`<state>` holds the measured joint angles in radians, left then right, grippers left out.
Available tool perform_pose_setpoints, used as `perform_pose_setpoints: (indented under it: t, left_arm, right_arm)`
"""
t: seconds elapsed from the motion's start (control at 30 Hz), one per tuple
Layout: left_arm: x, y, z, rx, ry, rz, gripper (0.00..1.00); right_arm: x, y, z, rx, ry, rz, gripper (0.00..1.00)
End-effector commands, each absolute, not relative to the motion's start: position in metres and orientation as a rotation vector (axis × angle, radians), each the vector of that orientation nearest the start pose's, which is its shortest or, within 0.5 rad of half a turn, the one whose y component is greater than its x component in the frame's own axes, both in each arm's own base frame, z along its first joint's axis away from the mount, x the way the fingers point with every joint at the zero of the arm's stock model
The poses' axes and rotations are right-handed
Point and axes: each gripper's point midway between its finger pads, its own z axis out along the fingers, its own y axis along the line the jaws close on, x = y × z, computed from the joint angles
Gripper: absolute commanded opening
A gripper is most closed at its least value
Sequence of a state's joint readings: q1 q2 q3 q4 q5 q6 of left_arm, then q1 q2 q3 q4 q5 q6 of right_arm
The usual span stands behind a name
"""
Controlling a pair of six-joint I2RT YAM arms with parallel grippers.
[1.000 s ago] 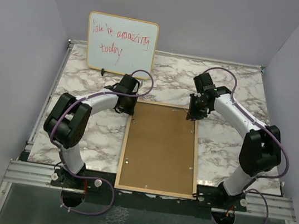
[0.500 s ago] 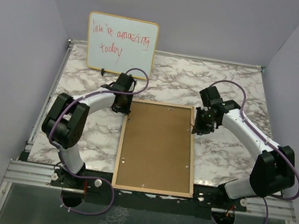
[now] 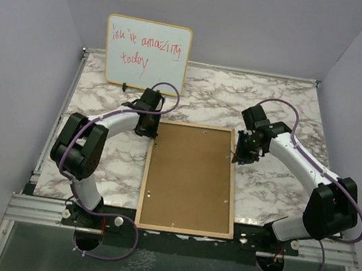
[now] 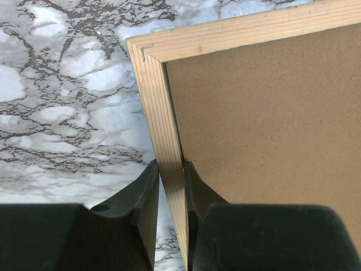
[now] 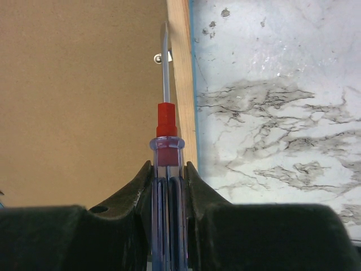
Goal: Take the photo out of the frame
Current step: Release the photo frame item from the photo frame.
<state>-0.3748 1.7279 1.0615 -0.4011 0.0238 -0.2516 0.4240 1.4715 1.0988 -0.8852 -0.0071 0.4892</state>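
The frame lies face down on the marble table, showing its brown backing board and pale wood rim. The photo is hidden under the board. My left gripper is shut on the frame's left wood rim near its far left corner. My right gripper is shut on a screwdriver with a clear blue handle and red collar. Its metal blade points at a small metal tab on the board beside the right rim. A thin blue edge of the frame shows along the right rim.
A small whiteboard with red handwriting leans on the back wall at far left. Grey walls close in the table on both sides. Small metal tabs dot the board's edges. A metal rail runs along the near edge.
A second ago the frame lay further right; it has since shifted left. My left gripper stayed on its left rim, and my right arm swung outward along the right rim.
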Motion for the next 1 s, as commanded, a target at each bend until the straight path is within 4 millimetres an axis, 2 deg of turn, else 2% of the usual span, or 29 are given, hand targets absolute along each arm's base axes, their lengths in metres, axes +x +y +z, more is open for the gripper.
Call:
perform_pose_setpoints:
  t: [0.0, 0.1, 0.23, 0.57, 0.7, 0.83, 0.97]
  left_arm:
    - [0.338, -0.139, 0.034, 0.163, 2.668, -0.183, 0.0]
    - [0.339, -0.139, 0.033, 0.162, 2.67, -0.183, 0.0]
    - [0.339, -0.14, 0.033, 0.163, 2.67, -0.183, 0.0]
    - [0.338, -0.139, 0.032, 0.158, 2.672, -0.176, 0.0]
    - [0.34, -0.137, 0.033, 0.148, 2.669, -0.164, 0.0]
    - [0.339, -0.137, 0.032, 0.151, 2.671, -0.16, 0.0]
    - [0.34, -0.137, 0.033, 0.152, 2.669, -0.162, 0.0]
  right_arm:
    - [0.246, 0.123, 0.096, 0.175, 2.858, 0.092, 0.01]
    - [0.243, 0.116, 0.096, 0.184, 2.871, 0.038, 0.01]
    - [0.242, 0.128, 0.091, 0.139, 2.889, 0.126, 0.01]
    - [0.248, 0.148, 0.111, 0.12, 2.831, 0.212, 0.01]
    - [0.245, 0.153, 0.102, 0.129, 2.859, 0.214, 0.01]
    - [0.246, 0.135, 0.09, 0.204, 2.873, 0.045, 0.01]
    - [0.247, 0.138, 0.088, 0.204, 2.881, 0.062, 0.01]
